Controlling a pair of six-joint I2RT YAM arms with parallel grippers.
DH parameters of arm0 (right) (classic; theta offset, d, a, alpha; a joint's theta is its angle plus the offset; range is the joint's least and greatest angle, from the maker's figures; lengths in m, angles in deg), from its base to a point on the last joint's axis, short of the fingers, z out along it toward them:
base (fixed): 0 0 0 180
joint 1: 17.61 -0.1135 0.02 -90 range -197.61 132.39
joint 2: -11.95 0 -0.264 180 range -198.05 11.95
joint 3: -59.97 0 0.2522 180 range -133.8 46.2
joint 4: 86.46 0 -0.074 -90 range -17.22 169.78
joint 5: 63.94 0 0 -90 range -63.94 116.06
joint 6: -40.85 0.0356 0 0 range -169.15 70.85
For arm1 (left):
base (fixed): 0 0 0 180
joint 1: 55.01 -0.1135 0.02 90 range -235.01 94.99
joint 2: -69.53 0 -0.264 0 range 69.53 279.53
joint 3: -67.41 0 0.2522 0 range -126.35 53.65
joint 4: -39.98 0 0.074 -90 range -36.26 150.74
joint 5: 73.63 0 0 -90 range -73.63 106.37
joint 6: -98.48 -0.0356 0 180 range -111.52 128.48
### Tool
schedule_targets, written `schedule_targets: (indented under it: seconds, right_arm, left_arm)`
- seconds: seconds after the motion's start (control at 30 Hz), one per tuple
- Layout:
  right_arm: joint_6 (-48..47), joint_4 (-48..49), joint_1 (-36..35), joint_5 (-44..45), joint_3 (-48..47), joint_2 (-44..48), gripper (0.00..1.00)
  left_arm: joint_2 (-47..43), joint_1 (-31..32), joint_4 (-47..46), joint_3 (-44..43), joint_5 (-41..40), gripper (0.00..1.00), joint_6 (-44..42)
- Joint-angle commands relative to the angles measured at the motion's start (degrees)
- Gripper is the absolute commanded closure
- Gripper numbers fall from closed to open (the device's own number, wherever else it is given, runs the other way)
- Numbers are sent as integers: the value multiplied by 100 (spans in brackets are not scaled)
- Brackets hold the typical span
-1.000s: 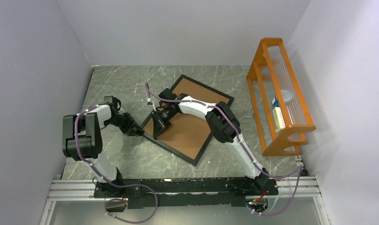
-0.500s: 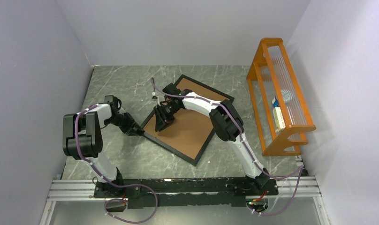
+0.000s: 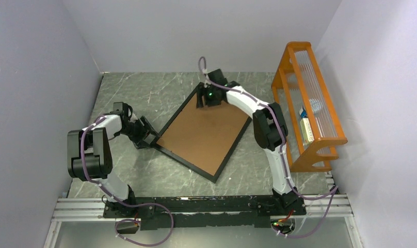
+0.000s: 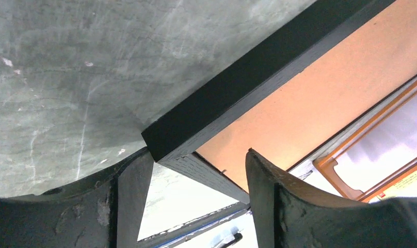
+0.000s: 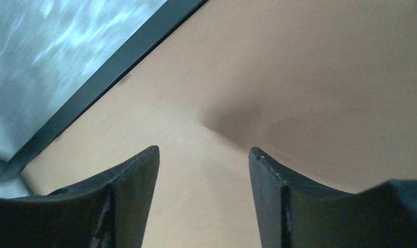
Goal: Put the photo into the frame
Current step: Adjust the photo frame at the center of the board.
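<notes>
Black frame [image 3: 185, 162] flat on the grey marbled table [image 3: 129, 93], turned cornerwise, with a brown backing board [image 3: 204, 134] filling it.

From above: left end effector [image 3: 148, 135] at the frame's left corner, right end effector [image 3: 204, 99] over the far corner, orange rack [image 3: 327, 142] along the table's right side, any writing inside it too small to read. Only in the left wrist view: jaws apart and astride the frame's corner, one close against the wood, the other clear of it; a red-and-yellow sticker [image 4: 404, 180] at the right edge, unreadable. Only in the right wrist view: jaws apart above the bare board with nothing between them, the frame's black edge slanting off to the left, blurred table beyond.
</notes>
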Motion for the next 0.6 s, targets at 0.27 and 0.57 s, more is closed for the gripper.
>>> schedule_targets:
  seconds: [0.27, 0.57]
  right_arm:
    - [-195, -612, 826, 3484, -1945, -742, 12]
    - [-21, -810, 1220, 2888, -1906, -1059, 9]
  left_arm:
    - [-193, 17, -748, 299, 422, 25, 405]
    - [107, 19, -1416, 507, 919, 23, 741]
